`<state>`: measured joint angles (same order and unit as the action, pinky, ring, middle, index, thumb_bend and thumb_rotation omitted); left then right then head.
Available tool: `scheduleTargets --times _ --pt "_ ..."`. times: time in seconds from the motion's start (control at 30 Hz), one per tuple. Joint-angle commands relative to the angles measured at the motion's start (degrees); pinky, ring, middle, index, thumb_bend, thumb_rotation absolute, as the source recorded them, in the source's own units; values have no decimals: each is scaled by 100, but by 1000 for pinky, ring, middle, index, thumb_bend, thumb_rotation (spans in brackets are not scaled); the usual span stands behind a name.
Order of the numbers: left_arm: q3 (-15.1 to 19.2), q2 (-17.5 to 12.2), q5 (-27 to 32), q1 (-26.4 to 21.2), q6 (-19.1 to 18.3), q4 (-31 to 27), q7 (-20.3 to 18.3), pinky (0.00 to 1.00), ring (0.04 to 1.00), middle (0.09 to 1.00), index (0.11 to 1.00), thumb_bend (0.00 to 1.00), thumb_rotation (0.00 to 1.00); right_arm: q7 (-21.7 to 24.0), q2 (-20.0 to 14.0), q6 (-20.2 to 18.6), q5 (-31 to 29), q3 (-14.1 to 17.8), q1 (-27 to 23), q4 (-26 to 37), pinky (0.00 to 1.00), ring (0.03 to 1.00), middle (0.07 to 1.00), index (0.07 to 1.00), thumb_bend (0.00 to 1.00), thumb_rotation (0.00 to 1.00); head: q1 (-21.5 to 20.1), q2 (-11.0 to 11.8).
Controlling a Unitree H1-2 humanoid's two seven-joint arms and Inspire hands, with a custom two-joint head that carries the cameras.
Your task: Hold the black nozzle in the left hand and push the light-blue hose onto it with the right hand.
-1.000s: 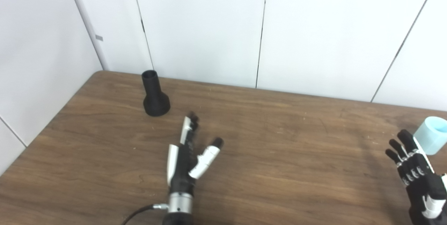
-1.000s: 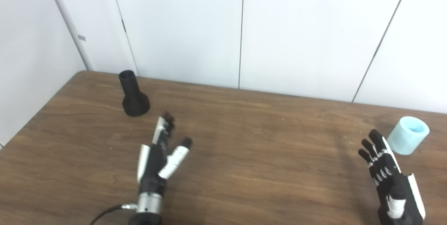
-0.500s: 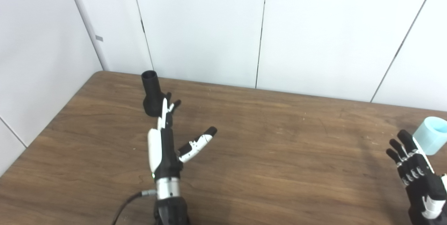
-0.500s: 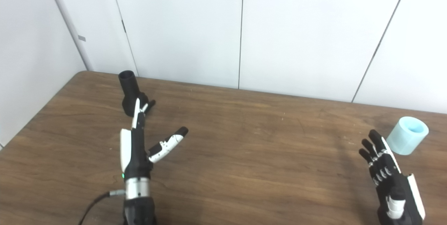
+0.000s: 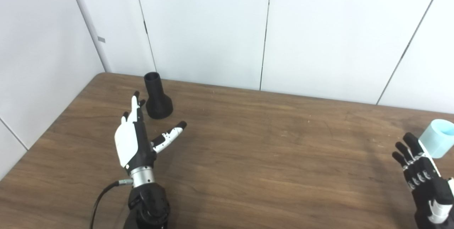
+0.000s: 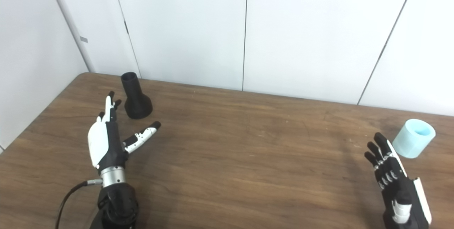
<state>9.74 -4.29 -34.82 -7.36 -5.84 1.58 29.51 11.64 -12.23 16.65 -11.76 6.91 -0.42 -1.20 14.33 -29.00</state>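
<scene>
The black nozzle point(image 5: 157, 96) is seen standing upright on its wide base at the far left of the wooden table point(image 5: 269, 143), its narrow open end pointing up. It is held by nothing. Just to its near left, the left hand point(image 5: 133, 138) is raised above the table with its white back turned to the left; the fingers point(image 5: 135, 105) are stretched out straight toward the far side, their tips just beside the nozzle's base but apart from it, and the thumb point(image 5: 169, 137) is spread wide to the right. Nothing is gripped in this hand. A dark cable point(image 5: 101, 200) is seen running from its wrist toward the near edge.

The light-blue hose point(image 6: 414, 138), a short open tube, is set on the table at the far right, well apart from the nozzle. The right hand point(image 6: 393, 178) is placed just to the near left of it, with its fingers point(image 6: 376, 148) extended and slightly apart, pointing toward the far side; the hose is not touched and nothing is held.

White wall panels point(image 5: 212, 26) are seen behind the table.
</scene>
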Motion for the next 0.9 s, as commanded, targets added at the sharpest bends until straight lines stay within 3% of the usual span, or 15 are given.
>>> scheduleTargets --times 0.0,0.3,0.47,0.87 --pt "80 -60 31 124 -39 302 186 1000 887 888 938 818 445 4 200 88 -68 -87 294 -243 928 961 980 947 806 1000 4 -1" --pt "208 -126 362 -26 -301 397 208 1000 897 910 954 808 455 18 196 87 -70 -96 292 -244 933 962 979 947 803 1000 -2 -20" --pt "209 -373 579 -297 -325 578 60 1000 931 933 952 808 462 21 214 77 -69 -112 275 -265 932 959 979 946 804 1000 -47 -17" --pt "-373 -1150 457 -618 -218 905 -490 1000 944 929 897 822 462 10 243 47 -47 -151 310 -192 941 960 976 948 805 1000 -93 -42"
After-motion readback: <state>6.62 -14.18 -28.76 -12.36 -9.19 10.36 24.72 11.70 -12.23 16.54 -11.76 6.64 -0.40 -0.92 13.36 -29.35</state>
